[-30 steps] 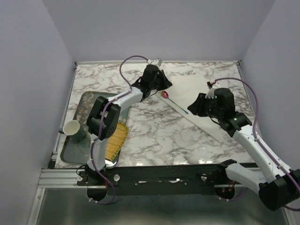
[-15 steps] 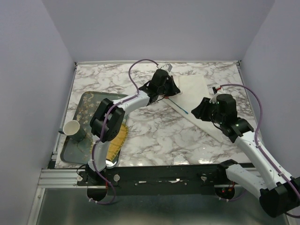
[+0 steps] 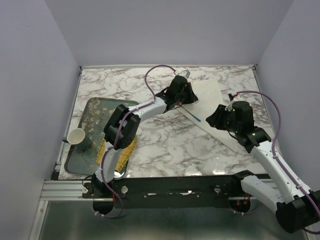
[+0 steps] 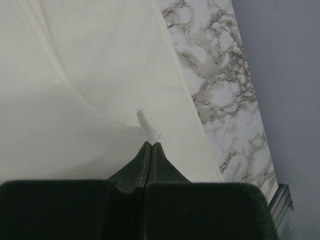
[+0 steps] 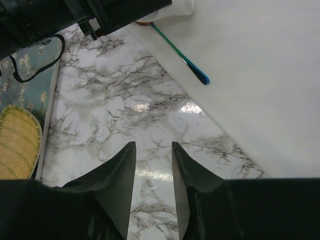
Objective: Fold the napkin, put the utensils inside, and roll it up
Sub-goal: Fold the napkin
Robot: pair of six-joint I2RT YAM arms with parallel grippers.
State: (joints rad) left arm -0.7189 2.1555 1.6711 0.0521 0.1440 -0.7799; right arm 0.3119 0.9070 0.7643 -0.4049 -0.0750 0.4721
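The cream-white napkin [image 3: 209,94] lies at the back right of the marble table, one strip running toward the front right. My left gripper [image 4: 151,144] is shut on a small corner of the napkin [image 4: 100,75], held over the cloth. In the top view the left gripper [image 3: 187,98] sits at the napkin's left edge. The spoon [image 5: 182,57] lies on the napkin with its thin teal handle showing; its bowl is mostly hidden under the lifted flap and the left arm. My right gripper [image 5: 153,145] hangs open over bare marble just left of the napkin edge, holding nothing.
A dark patterned tray [image 3: 80,160] sits at the left edge with a dark green mug and a yellow woven mat [image 3: 125,150] on it. Walls close in the table on three sides. The left arm [image 5: 60,15] stretches across the back.
My left gripper has carried the napkin corner to the right, over the spoon's bowl, which now hardly shows. The right arm shifted only slightly.
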